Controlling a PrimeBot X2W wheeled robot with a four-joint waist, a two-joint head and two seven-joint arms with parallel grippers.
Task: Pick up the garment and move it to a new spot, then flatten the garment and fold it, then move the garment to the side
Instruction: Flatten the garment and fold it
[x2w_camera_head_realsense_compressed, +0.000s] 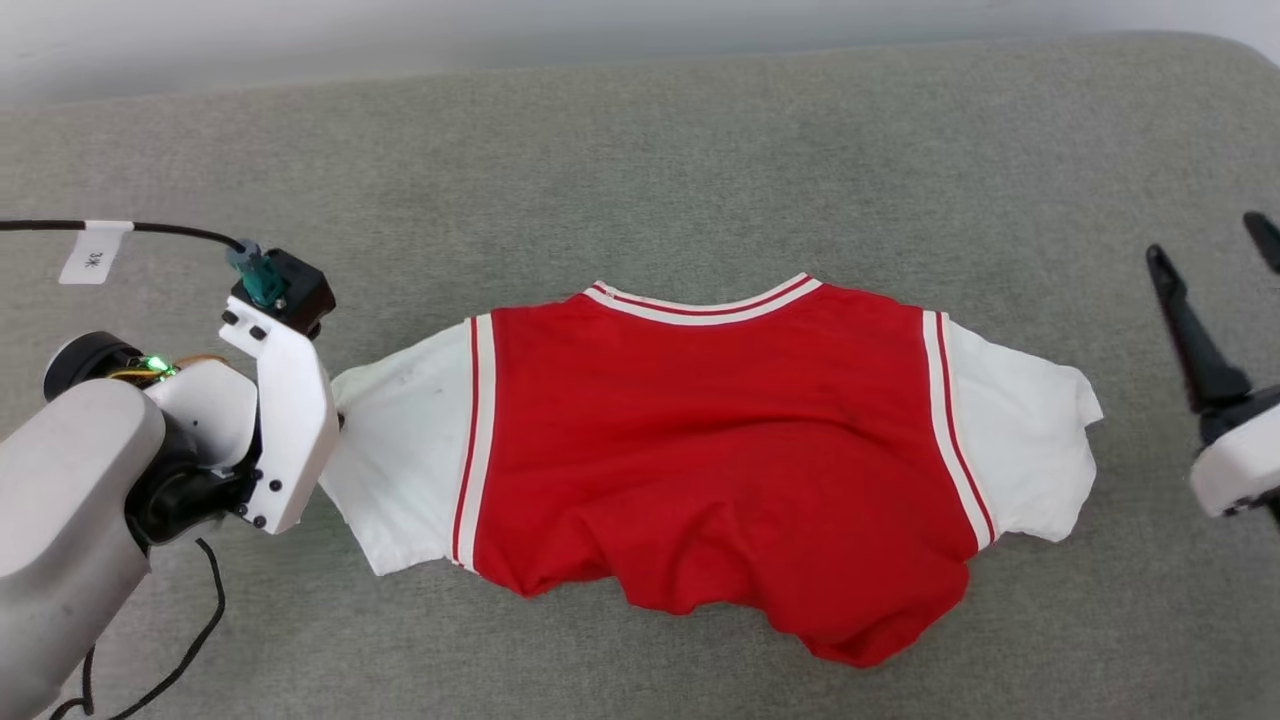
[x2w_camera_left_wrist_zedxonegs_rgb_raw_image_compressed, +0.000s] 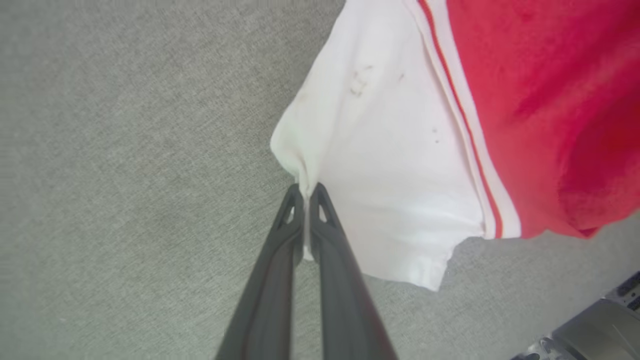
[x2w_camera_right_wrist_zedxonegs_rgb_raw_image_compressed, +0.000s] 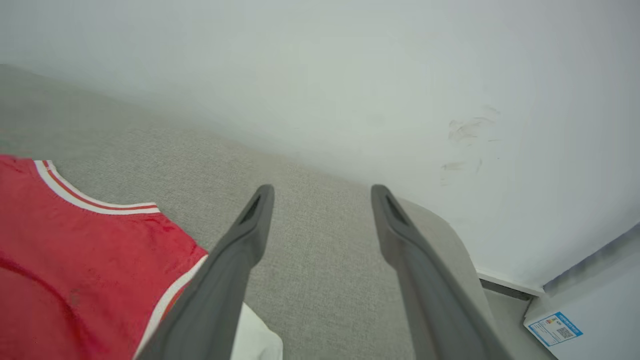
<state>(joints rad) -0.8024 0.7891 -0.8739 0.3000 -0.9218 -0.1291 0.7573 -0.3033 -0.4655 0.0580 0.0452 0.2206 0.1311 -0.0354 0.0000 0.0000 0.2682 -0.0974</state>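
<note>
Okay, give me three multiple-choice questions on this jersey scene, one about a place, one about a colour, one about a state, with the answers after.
1. Where does the left tool grip the garment?
A) the collar
B) the edge of a white sleeve
C) the red hem

2. What colour are the sleeves?
A) white
B) black
C) blue

3. How does the right tool stand?
A) shut on the garment
B) shut on nothing
C) open, apart from the garment

Answers:
1 B, the left wrist view shows white sleeve cloth pinched between its jaws.
2 A, both show white in the head view.
3 C, its jaws stand wide above the grey surface.
</note>
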